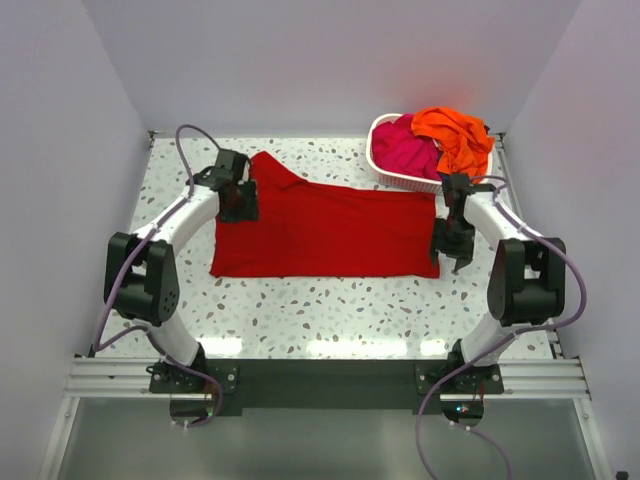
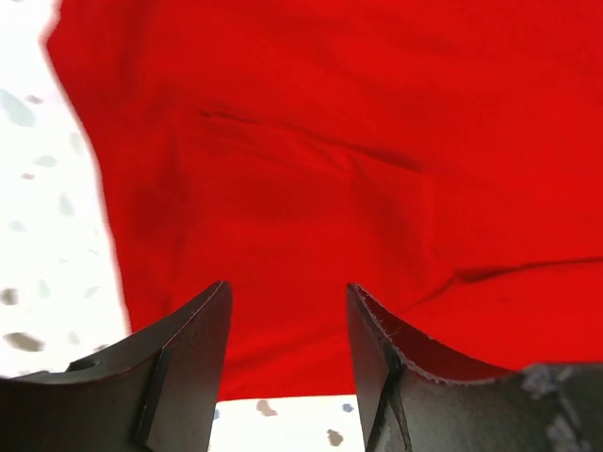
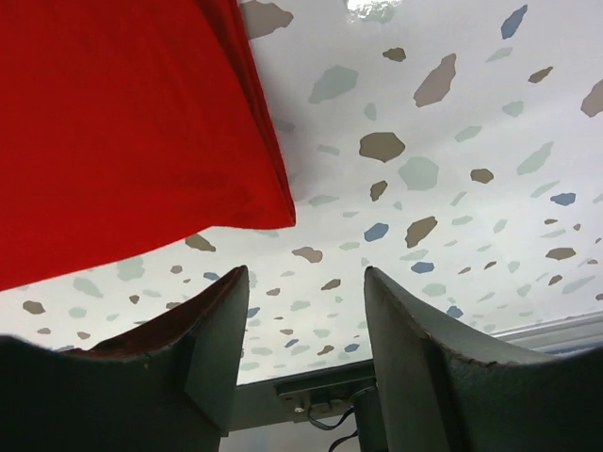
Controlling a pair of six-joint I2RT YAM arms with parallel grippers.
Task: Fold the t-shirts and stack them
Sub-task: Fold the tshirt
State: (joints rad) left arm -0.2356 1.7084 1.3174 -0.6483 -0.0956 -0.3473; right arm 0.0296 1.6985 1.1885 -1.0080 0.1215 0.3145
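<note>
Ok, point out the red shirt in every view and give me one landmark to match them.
Top external: the red shirt lies spread out at the middle of the table.
Left wrist: it fills most of the picture, with table showing along the left edge.
Right wrist: it is in the upper left, one corner showing.
Shared landmark: the speckled table.

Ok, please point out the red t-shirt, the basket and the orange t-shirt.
red t-shirt (image 1: 330, 232), top view, middle of the flat cloth.
basket (image 1: 396, 179), top view, white front wall.
orange t-shirt (image 1: 455, 135), top view, crumpled upper folds.
</note>
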